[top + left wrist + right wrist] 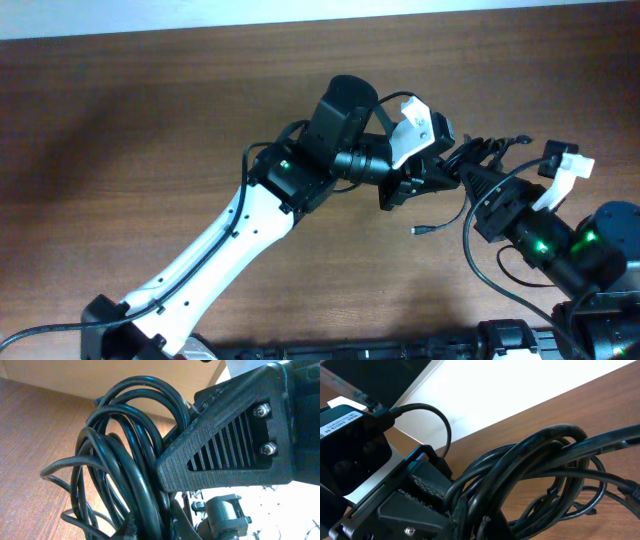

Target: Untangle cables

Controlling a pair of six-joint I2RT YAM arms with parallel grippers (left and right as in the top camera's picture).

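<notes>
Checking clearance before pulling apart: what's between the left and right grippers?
Only the cable tangle, bunched between left gripper and right gripper in the overhead view; no bare gap shows.

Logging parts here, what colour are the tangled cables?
The cables are plain black, clearest in the left wrist view.

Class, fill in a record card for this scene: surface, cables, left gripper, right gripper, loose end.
surface: brown wooden table
cables: black cords bunched in one tangled bundle, between the two grippers
left gripper: at the bundle, seemingly shut on it
right gripper: at the bundle from the opposite side, seemingly shut on it
loose end: one thin strand with a small plug hanging from the bundle
</notes>
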